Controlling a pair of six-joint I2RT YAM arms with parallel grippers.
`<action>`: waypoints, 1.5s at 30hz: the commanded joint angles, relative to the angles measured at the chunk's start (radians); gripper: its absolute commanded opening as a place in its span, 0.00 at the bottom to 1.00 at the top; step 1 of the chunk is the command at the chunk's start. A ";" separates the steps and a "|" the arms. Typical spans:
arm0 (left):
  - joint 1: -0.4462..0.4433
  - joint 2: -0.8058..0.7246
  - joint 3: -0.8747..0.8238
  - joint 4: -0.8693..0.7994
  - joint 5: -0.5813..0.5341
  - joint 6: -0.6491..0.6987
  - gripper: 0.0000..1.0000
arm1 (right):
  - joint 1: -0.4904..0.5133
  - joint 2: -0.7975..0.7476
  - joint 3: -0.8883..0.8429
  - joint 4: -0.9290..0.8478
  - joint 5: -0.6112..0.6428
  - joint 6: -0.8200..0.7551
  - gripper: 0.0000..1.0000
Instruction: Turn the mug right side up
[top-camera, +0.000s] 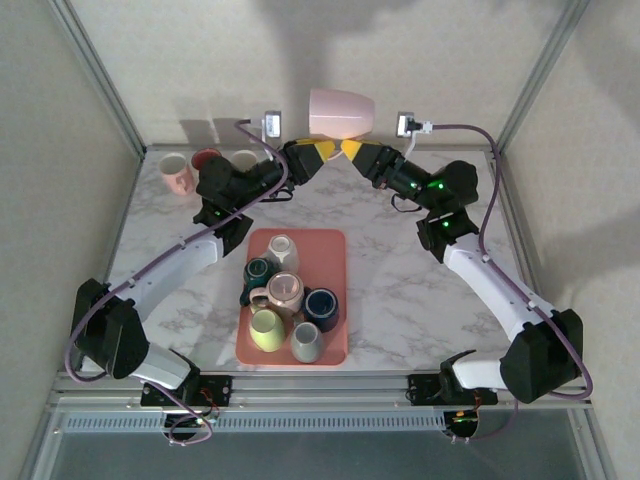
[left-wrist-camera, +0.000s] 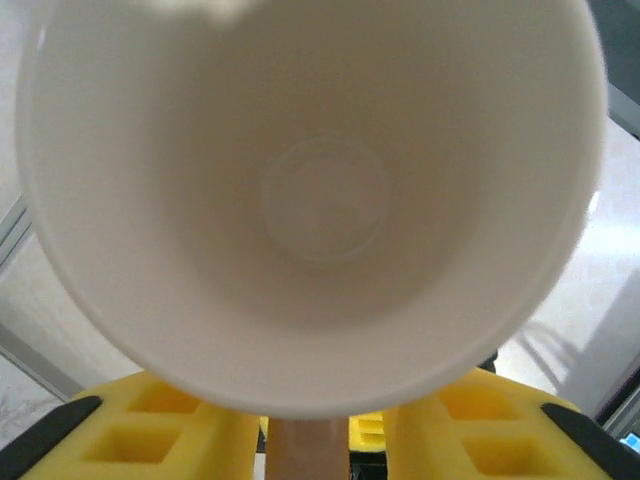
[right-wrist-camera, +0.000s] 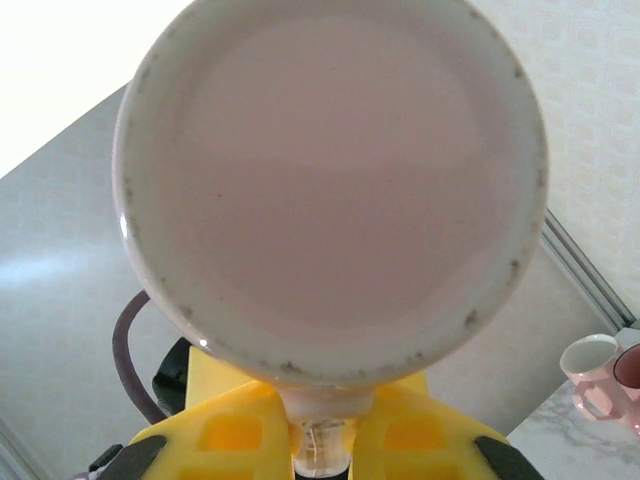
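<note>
Because the mug (top-camera: 342, 110) hangs in the air above the far edge of the table (top-camera: 400, 270), lying on its side between the two arms, everything turns on which way its long axis runs: it lies level, left to right. The mouth faces the left gripper (top-camera: 318, 150), whose wrist camera looks straight into the pale bowl, and the flat base faces the right gripper (top-camera: 356, 150). The handle (right-wrist-camera: 325, 425) points down. Both sets of yellow fingers meet beneath the body, each narrowed about that handle from its own side, so both seem to pinch it, though I cannot tell which carries the weight. Neither arm is nearer. The mug is pale pink and glossy, cream inside and empty, with a speckled unglazed ring around its foot. Righting it likely means swinging the base downward.
</note>
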 joint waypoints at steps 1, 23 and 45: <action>-0.012 0.005 0.037 0.062 0.018 -0.009 0.32 | 0.011 0.002 0.010 0.127 0.015 0.018 0.00; -0.013 -0.015 0.039 0.012 -0.032 0.062 0.00 | 0.015 -0.010 -0.008 0.089 0.036 0.000 0.08; -0.013 -0.106 0.006 -0.099 -0.082 0.233 0.00 | 0.010 -0.218 -0.051 -0.510 0.194 -0.421 0.56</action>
